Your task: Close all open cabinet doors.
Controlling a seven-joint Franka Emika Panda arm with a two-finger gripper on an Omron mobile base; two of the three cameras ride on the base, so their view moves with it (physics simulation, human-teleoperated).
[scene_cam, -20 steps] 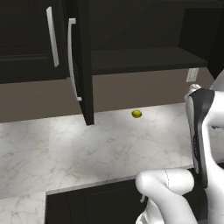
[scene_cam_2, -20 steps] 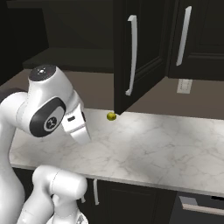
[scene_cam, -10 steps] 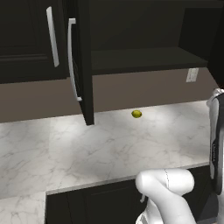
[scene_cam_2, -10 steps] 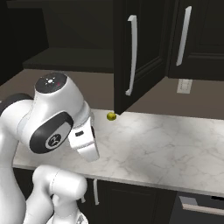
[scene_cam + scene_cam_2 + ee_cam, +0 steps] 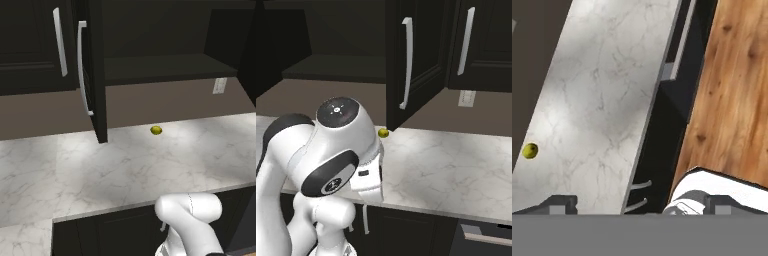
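Observation:
One nearly black cabinet door [image 5: 98, 75] stands swung out over the counter, edge-on, its silver bar handle [image 5: 81, 65] facing left. Its panel face [image 5: 423, 55] shows in the right base view. To its right gapes the open dark compartment with its shelf [image 5: 160, 67]. The neighbouring door [image 5: 30, 45] [image 5: 487, 35] is shut flat. A dark panel [image 5: 248, 47] borders the compartment on the right; I cannot tell whether it is a door. My gripper [image 5: 643, 204] is open with nothing between its fingertips [image 5: 560, 203]. It looks down on the counter edge and floor, far from the doors.
A small yellow-green fruit [image 5: 156, 130] [image 5: 383, 132] [image 5: 530, 150] lies on the white marble counter [image 5: 125, 170] near the back wall. A wall outlet [image 5: 219, 85] sits under the cabinets. My bulky arm [image 5: 336, 150] stands before the counter's front edge. Wood floor [image 5: 732, 85] lies below.
The arm has swung right, out of the left base view, and sunk lower toward the camera in the right base view. Doors and fruit have not moved.

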